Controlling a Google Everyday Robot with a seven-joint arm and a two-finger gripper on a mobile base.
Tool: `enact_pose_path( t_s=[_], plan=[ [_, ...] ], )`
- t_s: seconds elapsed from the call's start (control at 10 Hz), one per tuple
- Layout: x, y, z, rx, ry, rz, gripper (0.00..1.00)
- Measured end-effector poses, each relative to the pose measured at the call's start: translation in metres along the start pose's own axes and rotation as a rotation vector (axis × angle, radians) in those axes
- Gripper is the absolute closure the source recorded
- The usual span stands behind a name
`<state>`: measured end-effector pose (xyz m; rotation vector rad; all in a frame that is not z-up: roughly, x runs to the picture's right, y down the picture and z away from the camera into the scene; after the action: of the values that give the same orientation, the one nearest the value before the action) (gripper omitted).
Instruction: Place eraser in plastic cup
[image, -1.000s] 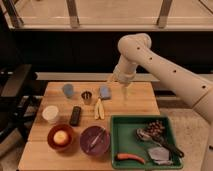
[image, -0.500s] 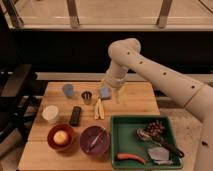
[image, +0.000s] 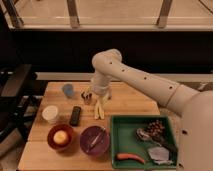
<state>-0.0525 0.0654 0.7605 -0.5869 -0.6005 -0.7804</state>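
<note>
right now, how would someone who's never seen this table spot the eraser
On the wooden table, look at the left half, left of the gripper by the metal cup. The eraser lies just right of the white container: the only flat black bar there.

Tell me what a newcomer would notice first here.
The big white arm reaching in from the right dominates, its gripper low over the middle of the table, beside a small metal cup and a yellow banana-like piece. The green tray at front right catches the eye next. The black eraser lies left of the gripper, apart from the blue plastic cup behind it.
</note>
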Motion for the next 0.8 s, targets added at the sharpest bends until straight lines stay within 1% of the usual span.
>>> enact_pose_path(
  t_s=[0.4,0.5,0.6,0.7,0.8],
  plan=[
    [-0.009,-0.029,0.039,-0.017,-0.028,-0.057,0.26],
    [-0.012,-0.037,0.047,-0.013,-0.054,-0.064,0.26],
    [-0.016,-0.043,0.05,-0.018,-0.091,-0.081,0.26],
    [-0.02,-0.047,0.053,-0.026,-0.108,-0.095,0.26],
    [-0.02,-0.047,0.053,-0.025,-0.11,-0.096,0.26]
  ],
)
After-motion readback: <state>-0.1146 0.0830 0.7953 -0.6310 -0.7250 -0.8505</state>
